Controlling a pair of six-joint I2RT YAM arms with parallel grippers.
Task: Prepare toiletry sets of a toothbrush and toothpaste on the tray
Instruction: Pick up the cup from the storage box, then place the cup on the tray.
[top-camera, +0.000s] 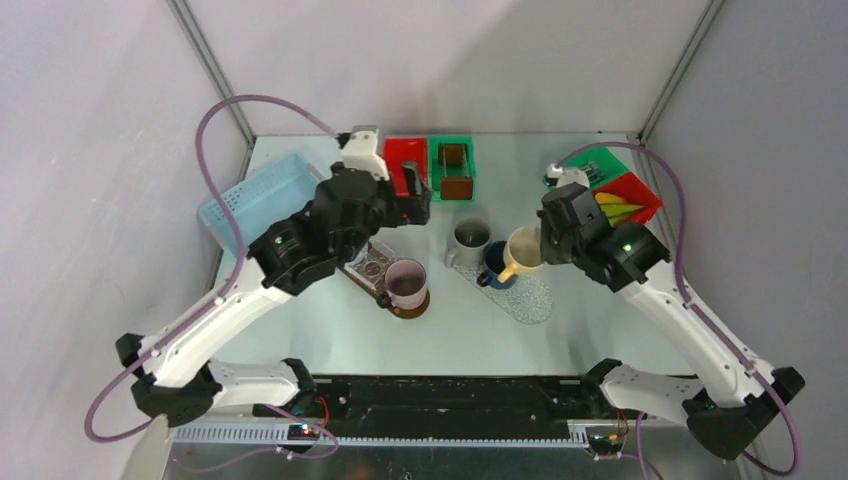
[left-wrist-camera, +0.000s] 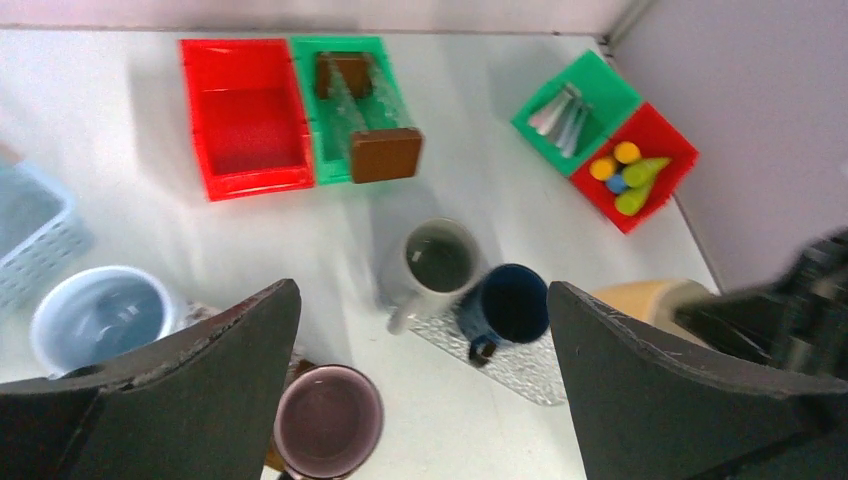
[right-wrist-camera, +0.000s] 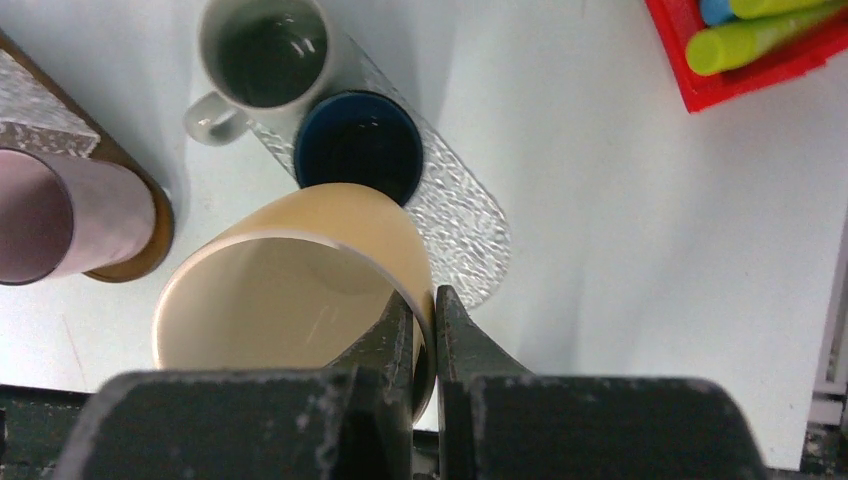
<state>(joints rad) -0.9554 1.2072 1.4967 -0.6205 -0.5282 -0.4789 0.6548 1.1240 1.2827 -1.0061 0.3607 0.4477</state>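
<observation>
Right gripper (right-wrist-camera: 425, 305) clamps one cream mug (right-wrist-camera: 290, 290), beside one navy mug (right-wrist-camera: 360, 145).

The top camera sits high up behind the arm bases (top-camera: 250, 385), which show at 6 o'clock, and looks down on the whole table (top-camera: 460, 340). The left wrist camera also looks down from quite high and sees the tubes (left-wrist-camera: 640, 172) at 2 o'clock. The right wrist camera is very near the cream mug (right-wrist-camera: 300, 290), and all three views share the grey mug (top-camera: 468, 238) and the blue mug (top-camera: 493, 263).
</observation>
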